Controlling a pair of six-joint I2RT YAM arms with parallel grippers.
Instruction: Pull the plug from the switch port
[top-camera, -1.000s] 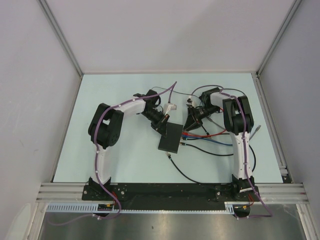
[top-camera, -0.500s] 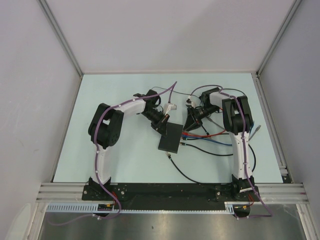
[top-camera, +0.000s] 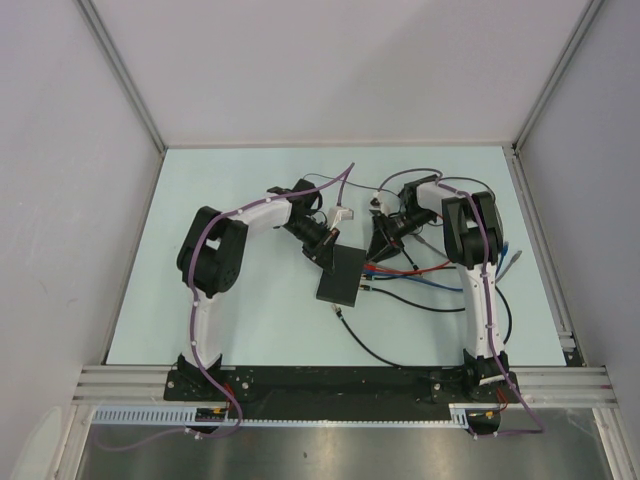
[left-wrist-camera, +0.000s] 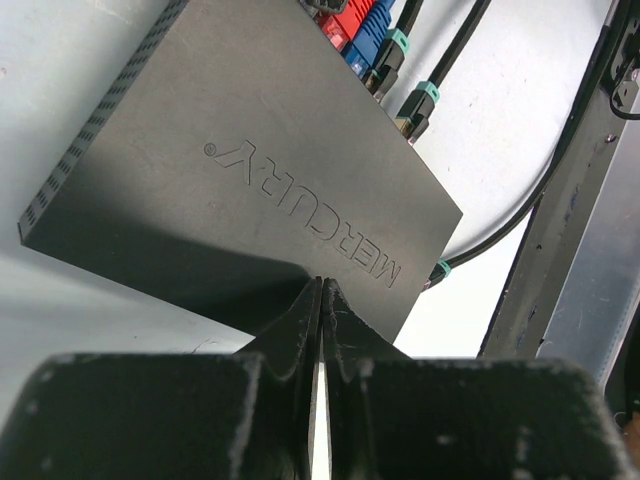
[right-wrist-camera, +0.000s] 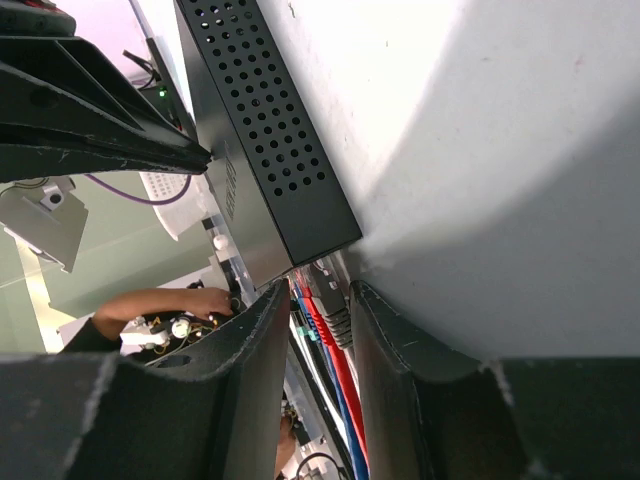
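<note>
The matte-black switch box (top-camera: 341, 275) lies flat mid-table; it also shows in the left wrist view (left-wrist-camera: 240, 160) and the right wrist view (right-wrist-camera: 270, 150). Its port edge faces right and holds a grey plug (right-wrist-camera: 335, 310), a red plug (left-wrist-camera: 345, 20), a blue plug (left-wrist-camera: 370, 35) and black plugs with teal boots (left-wrist-camera: 420, 100). My left gripper (left-wrist-camera: 321, 285) is shut, its tips resting on the box's top near one edge (top-camera: 326, 248). My right gripper (right-wrist-camera: 320, 295) is open at the port edge (top-camera: 378, 248), straddling the grey plug and the red and blue cables.
Red, blue and black cables (top-camera: 410, 275) run right from the box under my right arm. A black cable (top-camera: 385, 350) loops toward the near edge. A white part (top-camera: 343, 213) of my left arm shows behind the box. A grey connector (top-camera: 512, 258) lies at the far right.
My right wrist has shifted slightly to the left at the port edge. The left arm and the box have not moved.
</note>
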